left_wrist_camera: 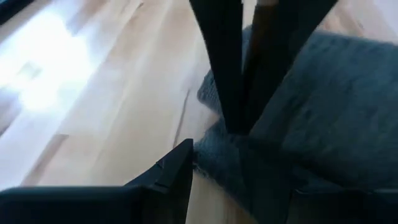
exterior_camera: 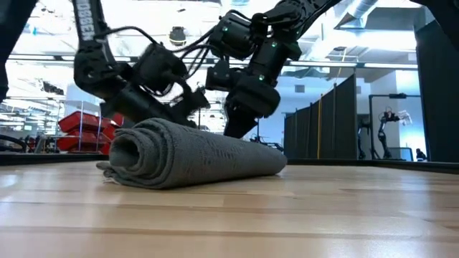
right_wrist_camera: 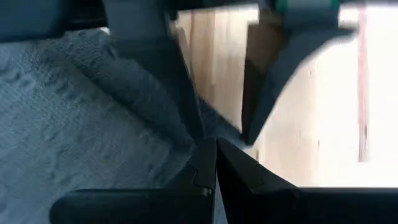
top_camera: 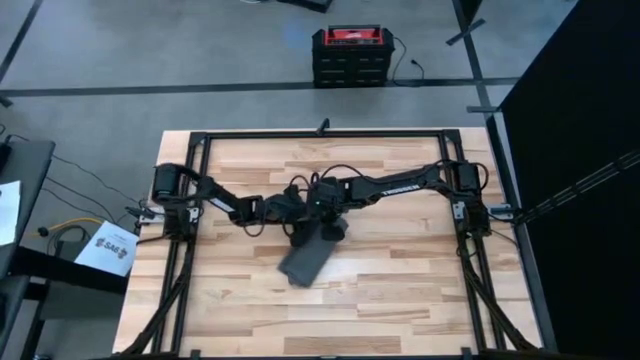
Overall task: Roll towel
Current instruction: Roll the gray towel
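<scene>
The dark grey towel point(top_camera: 306, 260) lies rolled up on the wooden table near its middle, one end of the roll toward the near edge point(exterior_camera: 133, 154). Both grippers are at the roll's far end. My right gripper point(right_wrist_camera: 216, 149) is shut with its tips on the cloth there. My left gripper point(left_wrist_camera: 217, 180) is open, and that end of the towel point(left_wrist_camera: 217, 158) lies between its fingers. In the low view both grippers stand behind the roll, and the roll hides their tips. My right gripper has its shut fingertips point(left_wrist_camera: 239, 121) on the towel's far end, close to its edge point(right_wrist_camera: 189, 140), coming down at a slant from the far side. Whether cloth is pinched between them or only pressed, I cannot tell. The roll lies on the table. My left gripper straddles the same end; I cannot tell whether it touches the cloth.
A black frame point(top_camera: 320, 133) runs along the table's far edge and down both sides. A red and black case point(top_camera: 350, 55) stands on the floor beyond the far edge. Bare wood point(top_camera: 330, 315) spreads toward the near edge.
</scene>
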Robot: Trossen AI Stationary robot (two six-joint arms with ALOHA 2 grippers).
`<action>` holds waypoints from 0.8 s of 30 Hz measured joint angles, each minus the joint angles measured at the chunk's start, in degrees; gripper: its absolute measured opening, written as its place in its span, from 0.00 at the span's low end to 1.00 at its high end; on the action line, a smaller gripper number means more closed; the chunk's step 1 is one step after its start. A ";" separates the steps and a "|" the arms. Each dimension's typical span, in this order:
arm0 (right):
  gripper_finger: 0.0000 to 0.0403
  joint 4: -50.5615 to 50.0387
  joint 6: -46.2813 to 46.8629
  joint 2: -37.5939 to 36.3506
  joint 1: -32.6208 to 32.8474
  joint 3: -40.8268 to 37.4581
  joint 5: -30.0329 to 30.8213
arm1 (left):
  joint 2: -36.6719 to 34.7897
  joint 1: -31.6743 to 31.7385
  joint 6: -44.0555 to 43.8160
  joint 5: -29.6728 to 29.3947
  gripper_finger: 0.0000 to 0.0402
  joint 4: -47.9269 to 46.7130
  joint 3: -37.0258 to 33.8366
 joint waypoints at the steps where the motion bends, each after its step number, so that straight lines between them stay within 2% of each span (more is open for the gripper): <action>1: 0.00 -0.31 -1.69 0.01 -0.11 0.00 0.03 | 1.22 0.14 0.15 0.04 0.29 0.19 0.64; 8: 0.00 -1.50 -7.46 2.67 0.32 0.03 0.25 | 3.14 0.32 -0.01 0.07 0.29 -0.48 1.29; 24: 0.00 -1.23 -10.13 3.87 4.94 0.11 1.88 | 3.20 2.99 -0.60 0.76 0.29 -1.09 0.24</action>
